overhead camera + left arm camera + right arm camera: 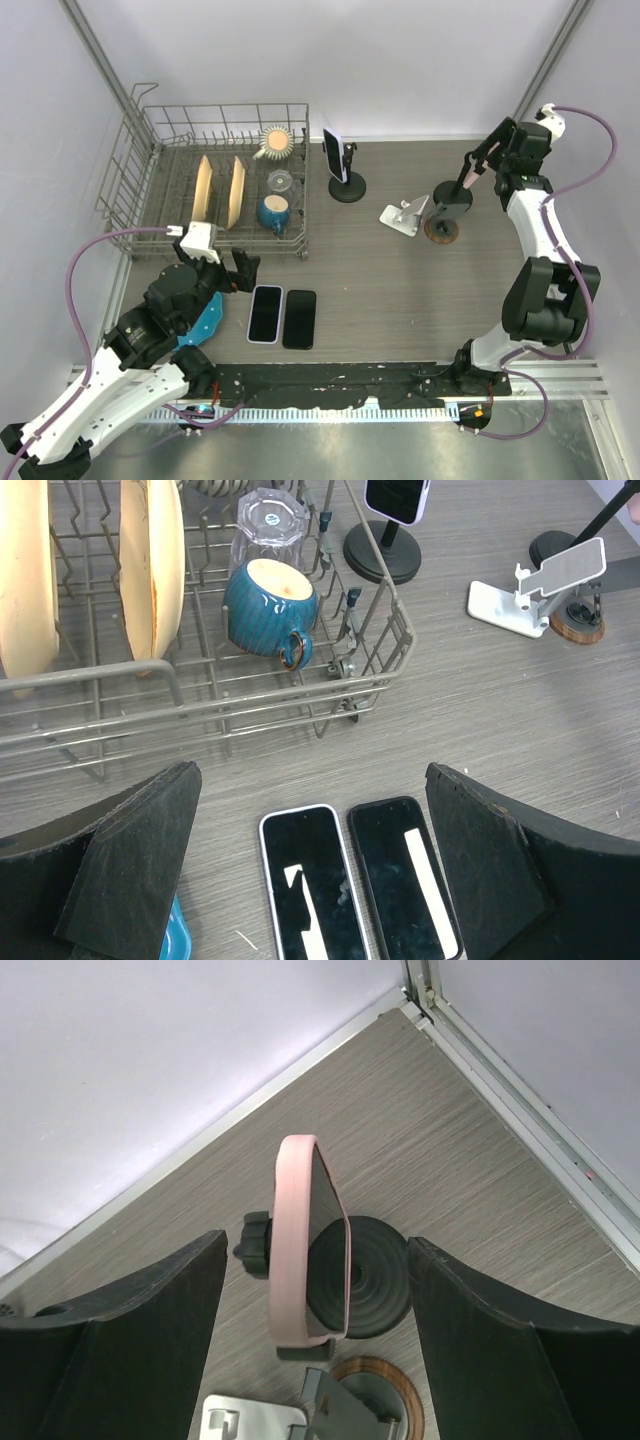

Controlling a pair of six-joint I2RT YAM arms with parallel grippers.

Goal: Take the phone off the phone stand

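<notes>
A pink-cased phone stands edge-on in a black stand with a round base; from above it is at the right back. My right gripper is open, one finger on each side of this phone, not touching it; it shows in the top view. A second phone sits in another black stand by the rack. My left gripper is open and empty above two phones lying flat, one white-edged and one black.
A wire dish rack at the back left holds plates, a blue mug and a glass. An empty white stand and a wooden-ringed stand lie near the pink phone's base. A blue object lies by the left arm.
</notes>
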